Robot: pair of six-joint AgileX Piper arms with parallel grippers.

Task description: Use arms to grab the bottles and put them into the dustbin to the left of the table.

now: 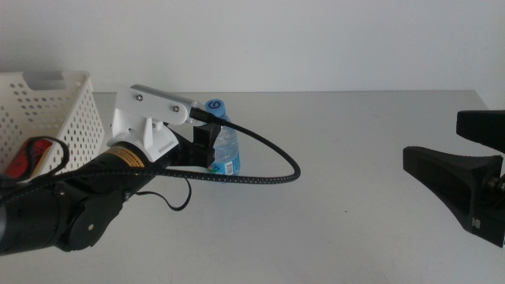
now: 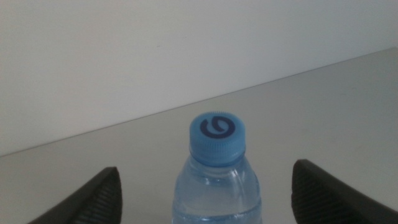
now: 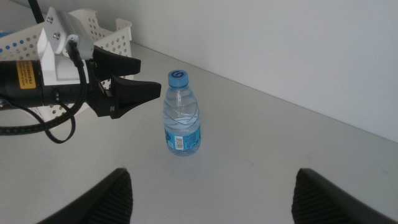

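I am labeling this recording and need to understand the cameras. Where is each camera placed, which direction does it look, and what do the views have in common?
Middle view: above the table, facing forward and down; left gripper at the water bottle, right gripper waiting at the right edge, dustbin on the left.
Left wrist view: on the left arm, facing the bottle cap between its open jaws.
Right wrist view: on the right arm, facing across the table; own jaws open.
Shared: all three views show the water bottle; middle and right wrist views show the left gripper.
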